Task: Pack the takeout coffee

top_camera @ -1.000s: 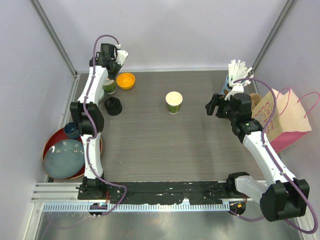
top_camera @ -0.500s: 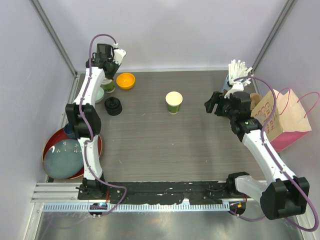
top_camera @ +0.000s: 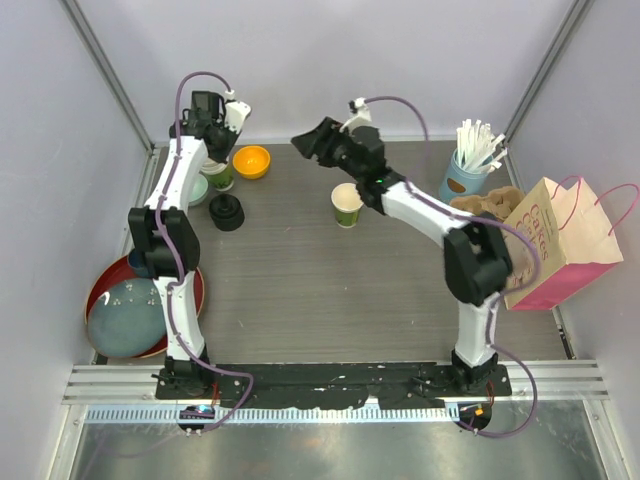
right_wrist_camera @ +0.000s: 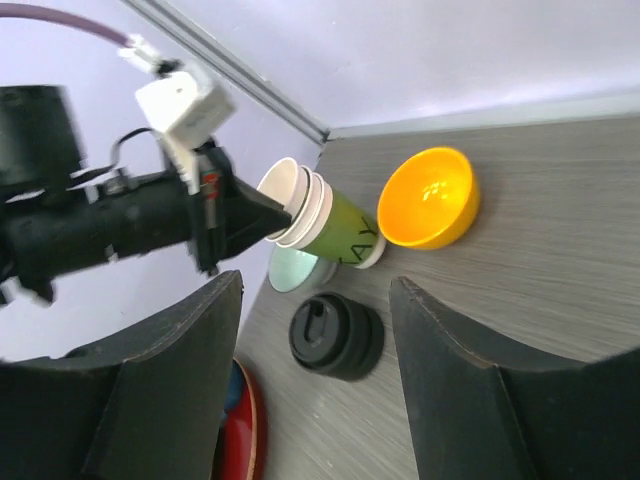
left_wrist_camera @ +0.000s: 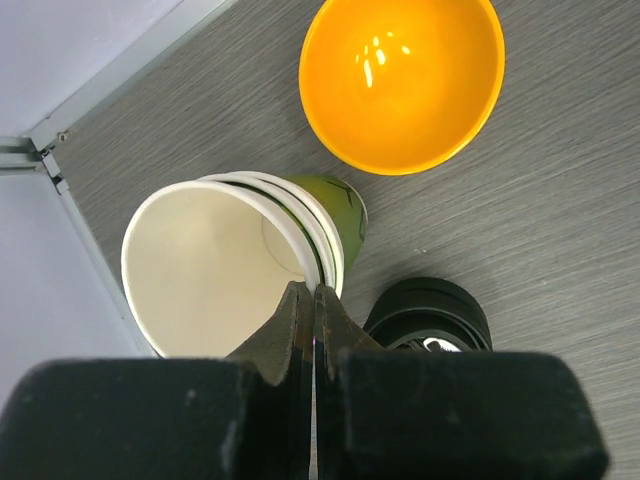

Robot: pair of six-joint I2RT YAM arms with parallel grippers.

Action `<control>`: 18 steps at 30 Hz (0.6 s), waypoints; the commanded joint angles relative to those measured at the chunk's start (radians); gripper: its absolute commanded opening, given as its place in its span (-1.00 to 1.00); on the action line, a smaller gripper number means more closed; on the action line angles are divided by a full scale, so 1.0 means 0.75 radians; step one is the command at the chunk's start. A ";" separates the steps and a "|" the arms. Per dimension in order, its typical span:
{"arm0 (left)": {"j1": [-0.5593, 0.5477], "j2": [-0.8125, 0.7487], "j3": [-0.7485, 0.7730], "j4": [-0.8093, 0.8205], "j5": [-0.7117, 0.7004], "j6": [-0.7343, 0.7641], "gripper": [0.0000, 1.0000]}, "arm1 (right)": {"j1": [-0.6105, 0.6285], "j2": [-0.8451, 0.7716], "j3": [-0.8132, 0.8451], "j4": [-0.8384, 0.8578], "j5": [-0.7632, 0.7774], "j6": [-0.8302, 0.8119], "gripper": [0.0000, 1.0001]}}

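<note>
Currently the left gripper (left_wrist_camera: 312,298) is clenched on the rim of the nested green cups (left_wrist_camera: 240,270), which sit upright at the table's far-left corner, near the orange bowl (left_wrist_camera: 400,80) and black lids (left_wrist_camera: 430,315). The right gripper (top_camera: 308,140) hovers with fingers spread wide, empty, just behind the lone open cup (top_camera: 347,205).

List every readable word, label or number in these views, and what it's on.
"AY": black letters on the green cup stack, right wrist view; the rest curves out of sight.
"Cakes" (probably): gold print on the pink paper bag, top view; the line under it is too small to read.
Black lid stack: raised marks, unreadable.
Nothing else legible.
</note>
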 commanded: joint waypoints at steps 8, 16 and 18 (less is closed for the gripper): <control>0.009 -0.081 -0.010 0.052 0.065 0.003 -1.00 | 0.132 0.811 0.895 0.149 -0.056 0.452 0.29; 0.009 -0.085 -0.041 0.048 0.088 0.022 -1.00 | 0.206 1.073 1.237 0.063 0.077 0.495 0.26; 0.009 -0.089 -0.041 0.044 0.086 0.026 -1.00 | 0.216 1.116 1.261 0.063 0.103 0.536 0.20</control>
